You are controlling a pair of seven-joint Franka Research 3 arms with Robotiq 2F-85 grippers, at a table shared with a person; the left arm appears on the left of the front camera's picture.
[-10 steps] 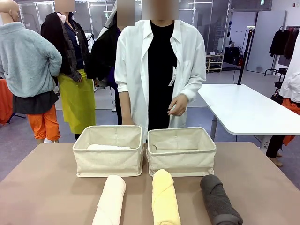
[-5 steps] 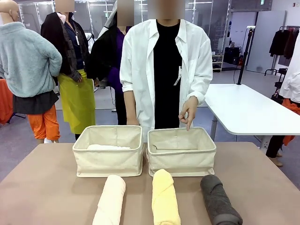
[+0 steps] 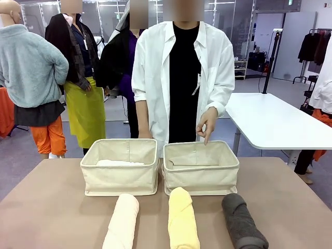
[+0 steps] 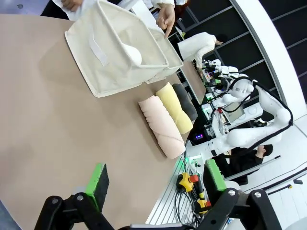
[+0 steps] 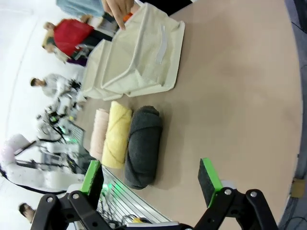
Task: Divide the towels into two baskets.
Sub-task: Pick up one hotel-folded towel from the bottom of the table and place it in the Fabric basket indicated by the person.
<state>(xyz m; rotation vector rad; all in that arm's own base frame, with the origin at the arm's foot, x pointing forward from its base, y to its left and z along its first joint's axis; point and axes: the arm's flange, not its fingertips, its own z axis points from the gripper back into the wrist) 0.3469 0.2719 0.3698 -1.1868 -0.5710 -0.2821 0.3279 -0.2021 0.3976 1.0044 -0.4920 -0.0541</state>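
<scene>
Counting one white towel [image 3: 119,163] in a basket [image 3: 119,181], you have the cream towel [image 3: 122,223], yellow towel [image 3: 182,220] and grey towel [image 3: 243,220] left ahead of your spread left claw [image 4: 156,175] and right claw [image 5: 151,175].

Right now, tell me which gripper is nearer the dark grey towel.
Right. The right gripper hangs on the side of the dark grey towel; the left gripper has the cream towel and yellow towel between them.
</scene>
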